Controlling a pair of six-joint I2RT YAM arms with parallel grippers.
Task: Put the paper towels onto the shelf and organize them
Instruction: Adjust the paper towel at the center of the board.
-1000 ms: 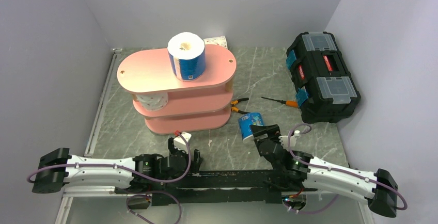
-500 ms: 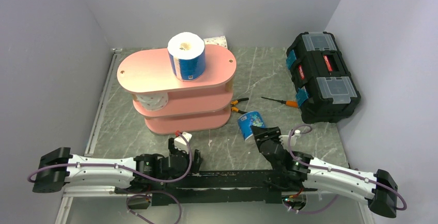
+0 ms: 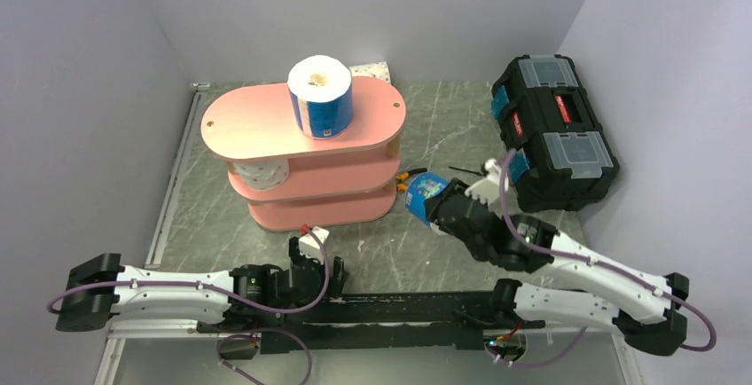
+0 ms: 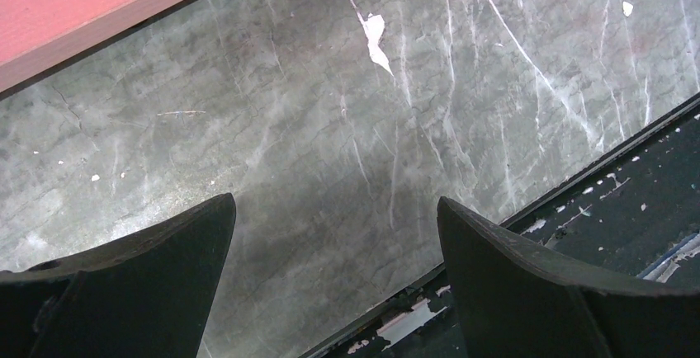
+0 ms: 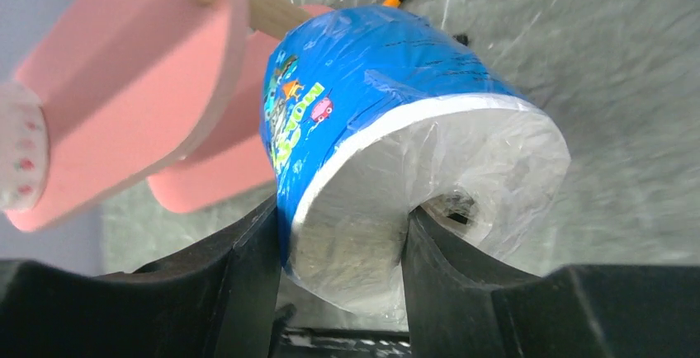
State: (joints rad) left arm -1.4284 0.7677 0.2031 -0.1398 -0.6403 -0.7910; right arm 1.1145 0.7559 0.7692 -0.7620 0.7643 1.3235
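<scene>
The pink three-tier shelf (image 3: 257, 123) stands at the left middle of the table. A blue-wrapped paper towel roll (image 3: 321, 97) stands upright on its top board. A speckled roll (image 3: 260, 175) sits on the middle tier, and another roll (image 3: 372, 72) shows behind the shelf. My right gripper (image 3: 436, 209) is shut on a second blue-wrapped roll (image 3: 424, 195), held tilted above the table by the shelf's right end. In the right wrist view one finger is inside the core of this roll (image 5: 388, 86) and the other outside its wall. My left gripper (image 4: 334, 203) hangs open and holds nothing.
A black toolbox (image 3: 552, 128) sits at the right against the wall. Orange-handled pliers (image 3: 408, 176) lie on the table between the shelf and the held roll. The black base rail (image 3: 390, 307) runs along the near edge, just under the left gripper.
My right gripper closed on the blue-wrapped roll and lifted it off the table. The left arm has not moved.
</scene>
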